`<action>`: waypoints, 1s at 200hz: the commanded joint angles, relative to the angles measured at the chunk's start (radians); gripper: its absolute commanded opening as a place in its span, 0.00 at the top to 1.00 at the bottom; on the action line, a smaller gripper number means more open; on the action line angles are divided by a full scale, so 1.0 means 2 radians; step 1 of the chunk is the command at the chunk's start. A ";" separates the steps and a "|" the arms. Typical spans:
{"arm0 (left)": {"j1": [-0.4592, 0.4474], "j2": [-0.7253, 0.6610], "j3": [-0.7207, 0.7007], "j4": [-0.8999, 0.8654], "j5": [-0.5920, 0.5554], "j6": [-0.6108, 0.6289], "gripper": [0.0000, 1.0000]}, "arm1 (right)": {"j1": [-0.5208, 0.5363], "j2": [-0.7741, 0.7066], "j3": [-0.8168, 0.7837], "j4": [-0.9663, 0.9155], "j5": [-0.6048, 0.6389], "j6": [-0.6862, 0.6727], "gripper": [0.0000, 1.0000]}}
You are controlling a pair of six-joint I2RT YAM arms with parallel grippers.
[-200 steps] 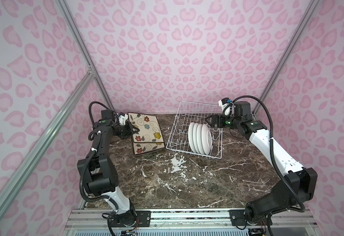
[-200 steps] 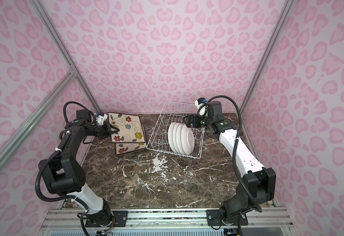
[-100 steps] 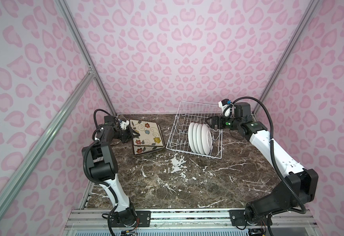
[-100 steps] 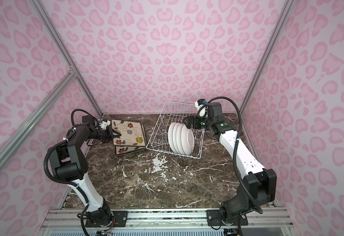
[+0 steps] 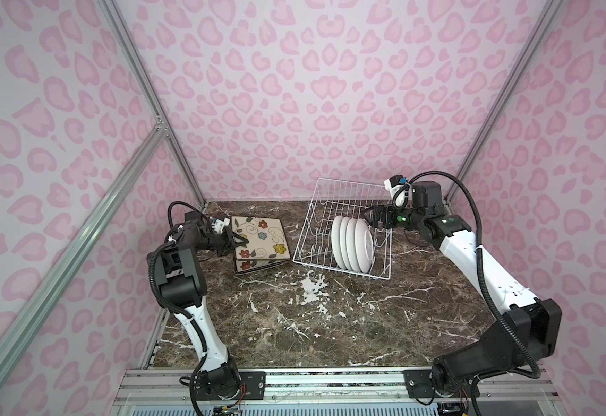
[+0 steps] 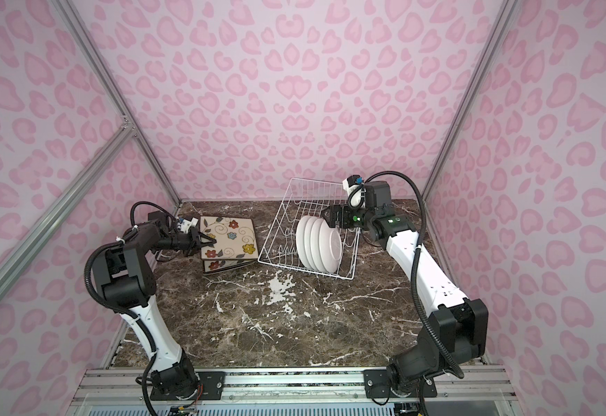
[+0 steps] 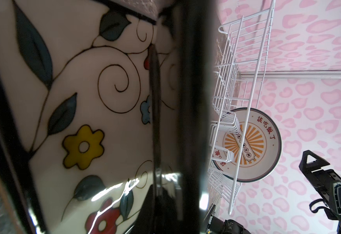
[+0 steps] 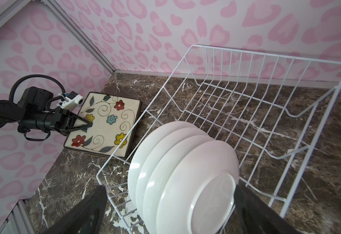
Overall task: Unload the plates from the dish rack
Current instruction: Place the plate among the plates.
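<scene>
Several round white plates [image 5: 353, 243] [image 6: 319, 248] [image 8: 185, 178] stand on edge in the white wire dish rack [image 5: 344, 194] [image 6: 312, 191] [image 8: 267, 60]. My right gripper [image 5: 371, 218] [image 6: 332, 218] [image 8: 169, 187] hangs open just above their back rims, one finger on each side of the row. A flowered square plate [image 5: 261, 237] [image 6: 231, 239] [image 8: 106, 121] [image 7: 84, 101] lies face up on a stack of square plates left of the rack. My left gripper [image 5: 238, 242] [image 6: 207, 242] [image 8: 89, 124] is shut on its left edge.
The marble table [image 5: 330, 324] is boxed in by pink patterned walls [image 5: 294, 108]. The square plates lie close to the left wall and the back left corner post [image 5: 186, 173]. The rack stands at the back, tilted, with its left half holding no plates.
My left gripper has lowered the square plate from a raised tilt until only its left edge is still held up off the stack. The right arm has not moved.
</scene>
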 commanded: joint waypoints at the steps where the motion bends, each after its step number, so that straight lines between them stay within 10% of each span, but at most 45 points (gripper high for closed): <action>1: 0.003 0.004 0.004 -0.012 -0.010 0.018 0.89 | 0.001 -0.002 -0.005 0.009 -0.005 -0.002 0.01; 200: 0.020 0.007 0.001 -0.027 -0.106 -0.005 0.26 | 0.001 0.001 -0.001 0.010 -0.012 0.005 0.01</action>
